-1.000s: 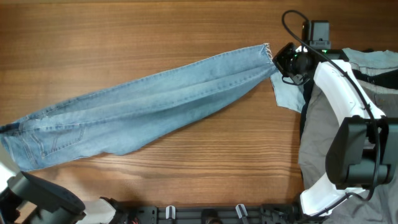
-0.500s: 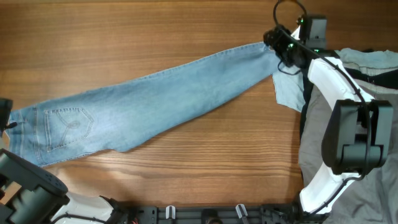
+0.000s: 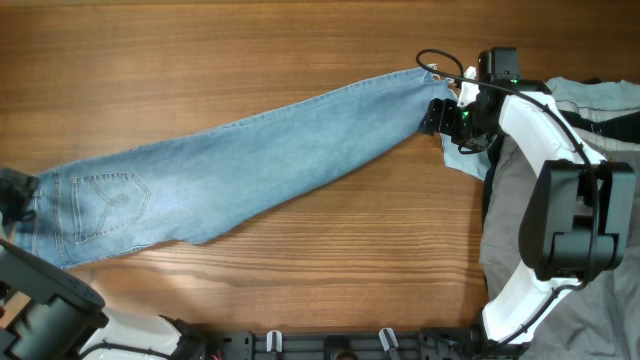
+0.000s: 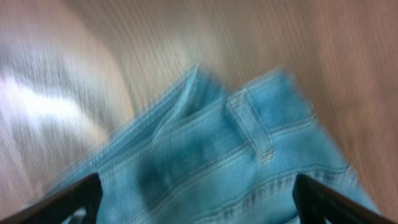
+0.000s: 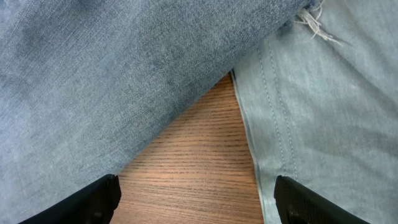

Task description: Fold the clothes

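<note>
The clothes, a pair of light blue jeans point(image 3: 240, 165), lie flat and stretched out slantwise on the wooden table. The waist and a stitched back pocket point(image 3: 108, 200) are at the left, the frayed hem point(image 3: 425, 75) at the upper right. My left gripper point(image 3: 20, 193) is at the waist end, open. The left wrist view is blurred and shows the waistband and a belt loop point(image 4: 252, 124) lying between wide-apart fingers point(image 4: 68, 199). My right gripper point(image 3: 440, 115) is open just below the hem. Its fingers point(image 5: 93, 202) stand apart over bare wood, with the jeans leg point(image 5: 124, 74) to the left.
A pale blue shirt point(image 3: 462, 150) lies right beside the hem, and its stitched edge point(image 5: 323, 112) shows in the right wrist view. Grey trousers point(image 3: 510, 200) and other garments are heaped along the right edge. Bare wood runs above and below the jeans.
Both grippers have opened and let go of the jeans, which now lie flat with the pocket showing. The right gripper has moved from the hem toward the near side.
</note>
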You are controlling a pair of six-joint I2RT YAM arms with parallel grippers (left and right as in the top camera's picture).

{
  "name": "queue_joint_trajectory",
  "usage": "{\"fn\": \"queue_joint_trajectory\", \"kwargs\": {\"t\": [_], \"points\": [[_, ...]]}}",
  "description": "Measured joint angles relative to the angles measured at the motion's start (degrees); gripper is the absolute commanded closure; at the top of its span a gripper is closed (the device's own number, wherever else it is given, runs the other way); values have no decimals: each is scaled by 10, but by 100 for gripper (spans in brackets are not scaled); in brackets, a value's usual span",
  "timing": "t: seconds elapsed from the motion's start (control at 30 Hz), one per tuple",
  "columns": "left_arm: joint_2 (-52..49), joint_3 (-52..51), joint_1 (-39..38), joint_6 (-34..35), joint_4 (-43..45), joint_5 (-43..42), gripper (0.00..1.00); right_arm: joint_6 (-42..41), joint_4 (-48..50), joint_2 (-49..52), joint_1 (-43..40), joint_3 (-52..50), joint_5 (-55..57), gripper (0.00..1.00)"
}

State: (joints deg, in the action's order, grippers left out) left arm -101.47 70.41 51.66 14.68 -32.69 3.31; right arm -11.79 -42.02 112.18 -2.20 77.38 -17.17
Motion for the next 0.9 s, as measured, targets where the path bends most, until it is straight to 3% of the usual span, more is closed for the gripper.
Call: {"fn": "queue_joint_trajectory", "kwargs": {"t": [0.07,0.17,0.27,0.3,0.37,0.4,0.53,0.63,0.73,0.8,0.9], "points": [[0,-1,10,-85,57,-22,13,-5,-2,0,0,0,0,16],[-14,-1,12,-228,105,-131,19,-26,-2,0,0,0,0,16],[-59,-1,12,-265,118,-161,26,-37,1,0,0,0,0,16],[-79,-1,12,-273,121,-167,42,-40,2,0,0,0,0,16],[-96,-1,12,-281,126,-172,92,-51,5,0,0,0,0,16],[-97,-1,12,-283,129,-173,96,-56,5,0,0,0,0,16],[-94,-1,14,-261,124,-191,96,-75,7,0,0,0,0,17],[-50,-1,36,-199,106,-187,96,-86,7,0,0,0,0,17],[18,-1,53,-160,60,-129,90,-105,8,0,0,0,0,17],[48,-1,54,-149,42,-107,96,-112,14,0,0,0,0,17],[59,2,54,-126,-18,-65,96,-138,23,0,0,0,3,17]]}}
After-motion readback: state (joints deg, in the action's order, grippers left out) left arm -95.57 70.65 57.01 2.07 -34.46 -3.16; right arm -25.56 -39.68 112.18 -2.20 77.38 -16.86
